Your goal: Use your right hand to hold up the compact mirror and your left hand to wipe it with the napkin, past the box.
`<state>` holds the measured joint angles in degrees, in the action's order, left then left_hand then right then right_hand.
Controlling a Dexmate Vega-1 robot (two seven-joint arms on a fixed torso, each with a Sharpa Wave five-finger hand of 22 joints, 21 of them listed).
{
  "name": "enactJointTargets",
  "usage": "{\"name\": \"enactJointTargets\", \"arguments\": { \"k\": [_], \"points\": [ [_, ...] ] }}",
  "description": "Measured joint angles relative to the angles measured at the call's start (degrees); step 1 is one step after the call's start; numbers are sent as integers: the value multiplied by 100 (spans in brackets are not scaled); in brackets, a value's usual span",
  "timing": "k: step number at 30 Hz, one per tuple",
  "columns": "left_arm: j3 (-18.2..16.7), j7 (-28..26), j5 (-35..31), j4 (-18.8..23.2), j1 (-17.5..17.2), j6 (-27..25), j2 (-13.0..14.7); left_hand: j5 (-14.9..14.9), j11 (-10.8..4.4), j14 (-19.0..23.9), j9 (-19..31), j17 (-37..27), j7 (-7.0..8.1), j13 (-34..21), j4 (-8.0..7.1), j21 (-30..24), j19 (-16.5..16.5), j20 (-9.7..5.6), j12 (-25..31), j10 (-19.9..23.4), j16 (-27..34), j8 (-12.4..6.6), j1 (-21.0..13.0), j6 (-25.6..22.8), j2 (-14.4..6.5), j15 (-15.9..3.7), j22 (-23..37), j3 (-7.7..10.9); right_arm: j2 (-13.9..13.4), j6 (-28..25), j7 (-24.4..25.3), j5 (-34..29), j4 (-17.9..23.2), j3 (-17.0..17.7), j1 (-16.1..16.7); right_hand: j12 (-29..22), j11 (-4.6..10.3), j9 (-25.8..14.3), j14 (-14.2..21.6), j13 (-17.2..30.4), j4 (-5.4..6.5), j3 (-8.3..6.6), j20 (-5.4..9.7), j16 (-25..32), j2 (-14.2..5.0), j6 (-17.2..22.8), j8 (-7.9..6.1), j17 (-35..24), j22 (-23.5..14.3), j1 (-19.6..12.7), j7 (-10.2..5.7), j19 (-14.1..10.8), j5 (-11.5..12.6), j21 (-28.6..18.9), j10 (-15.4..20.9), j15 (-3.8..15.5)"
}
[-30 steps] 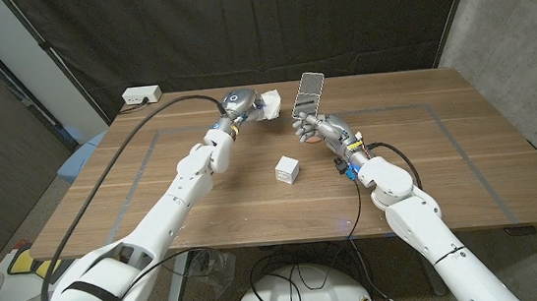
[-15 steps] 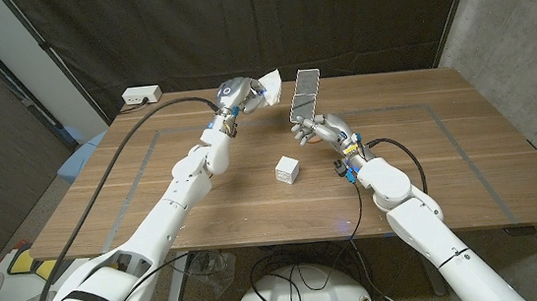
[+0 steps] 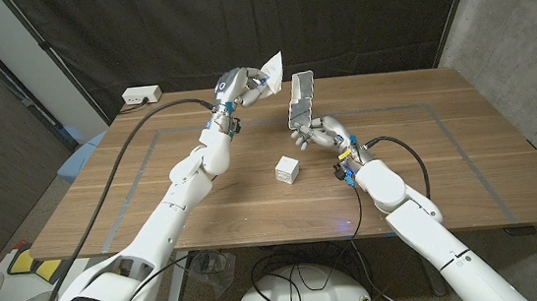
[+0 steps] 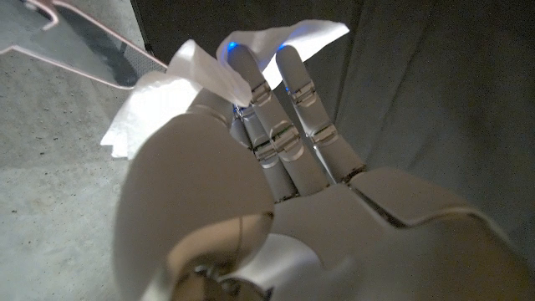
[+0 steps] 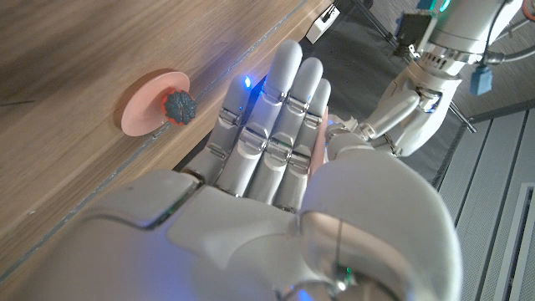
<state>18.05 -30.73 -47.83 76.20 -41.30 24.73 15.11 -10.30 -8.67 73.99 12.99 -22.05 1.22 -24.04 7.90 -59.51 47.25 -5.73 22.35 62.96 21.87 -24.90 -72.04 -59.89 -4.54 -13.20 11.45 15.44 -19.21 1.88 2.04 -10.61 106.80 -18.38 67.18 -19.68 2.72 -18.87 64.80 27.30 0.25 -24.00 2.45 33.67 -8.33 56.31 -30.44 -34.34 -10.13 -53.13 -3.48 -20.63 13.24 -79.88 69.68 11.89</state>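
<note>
Both hands are up off the wooden table [image 3: 426, 145]. One right hand [image 3: 318, 131] is holding one compact mirror [image 3: 299, 99] by its lower part, with fingers wrapped around it. That mirror is standing up tall above the hand, leaning a little, past the box. One left hand [image 3: 242, 82] is pinching one white napkin [image 3: 271, 68], and the napkin is sticking up from the fingers [image 3: 258, 84]. Mirror and napkin are sitting just beside each other in the head view, and I cannot tell if they are touching.

In the left wrist view, the left hand [image 4: 276, 167] is curling its fingers [image 4: 292, 92] around the napkin [image 4: 175, 92], which is poking out past the fingertips. In the right wrist view, the right hand [image 5: 276, 167] is showing its palm, with fingers [image 5: 276, 109] held close together.

One small white box [image 3: 288, 169] is sitting on the table, between the two arms and nearer to the robot than both hands. Nobody is touching it. What is inside is hidden.

One pink round disc [image 5: 155, 102] with a dark little lump [image 5: 178, 104] on it is lying on the wood in the right wrist view.

One white power strip [image 3: 141, 96] is resting at the far left corner of the table. One black cable [image 3: 161, 108] is running along the left arm. Dark curtains [image 3: 237, 25] are hanging behind the table.
</note>
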Motion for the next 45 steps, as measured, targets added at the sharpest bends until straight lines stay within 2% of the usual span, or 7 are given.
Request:
{"name": "enactJointTargets", "arguments": {
  "k": [8, 16, 23, 33, 37, 45],
  "points": [
    [-59, 215, 324, -85, 19, 360, -63, 0, -2, 0, -5, -42, 1, -30, 0, -55, -43, 20, 0, -2, 0, 0, 0, 1, 0, 0, 0, 0, -34, -27, 64, -355, 49, -67, -7, 0, 0, 0, 8, 12, 1, 1, 0, 0, 0, 1, 44, -5, 1, 0, -1, 0, -1, 0, 1, 1],
    [-92, 790, 809, -211, 97, 661, -126, 0, -1, 0, -10, -69, 1, -59, -25, -106, -64, 42, -1, -2, -40, 1, 0, 1, 0, 0, 1, 25, -40, -40, 81, -580, 137, -139, -33, 0, -16, -7, 32, 22, -3, -3, 16, 0, 0, 32, 51, -57, 1, 0, 31, -17, -1, 0, 32, 4],
    [-107, 1300, 1194, -513, 292, 802, -259, 0, -1, 0, -6, -96, 1, -84, -24, -134, -103, 40, -6, -1, -49, 12, 0, 1, 0, 0, -27, 24, -23, -126, 92, -944, 243, -196, -49, 44, -56, 0, 81, -24, -3, -3, 11, 0, 36, 112, 55, -59, -10, -39, 71, -114, 34, 0, 115, 5],
    [-125, 1902, 1586, -705, 452, 712, -395, 0, 0, 0, -27, -122, -1, -84, -24, -195, -103, 40, -22, 0, -71, 21, 0, -1, 0, 0, -27, 24, 76, -644, 105, -1622, 559, -396, -86, 44, -107, 0, 98, -54, -2, -5, 11, 0, 72, 194, 55, -112, -68, -83, 135, -239, 65, -86, 207, -11],
    [-127, 2071, 1627, -695, 493, 570, -433, 0, 1, 0, -32, -148, -1, -100, -40, -216, -113, 30, -23, 1, -71, 22, 0, -1, 0, 0, -27, 40, 120, -1121, -115, -2025, 649, -479, -143, 44, -143, 0, 109, -55, 31, -38, -9, 0, 92, 194, 54, -139, -95, -103, 134, -258, 75, -86, 244, -21],
    [-111, 2567, 1729, -580, 554, 260, -431, 0, 9, 0, -37, -175, -1, -132, -15, -238, -176, 50, -61, 9, -70, 23, 0, -1, 0, 0, -54, 64, 199, -1555, -441, -2373, 717, -583, -272, 44, -132, 0, 118, -56, 48, -85, -8, 0, 115, 193, 82, -189, -95, -127, 134, -258, 111, -108, 261, -31]
  ]
}}
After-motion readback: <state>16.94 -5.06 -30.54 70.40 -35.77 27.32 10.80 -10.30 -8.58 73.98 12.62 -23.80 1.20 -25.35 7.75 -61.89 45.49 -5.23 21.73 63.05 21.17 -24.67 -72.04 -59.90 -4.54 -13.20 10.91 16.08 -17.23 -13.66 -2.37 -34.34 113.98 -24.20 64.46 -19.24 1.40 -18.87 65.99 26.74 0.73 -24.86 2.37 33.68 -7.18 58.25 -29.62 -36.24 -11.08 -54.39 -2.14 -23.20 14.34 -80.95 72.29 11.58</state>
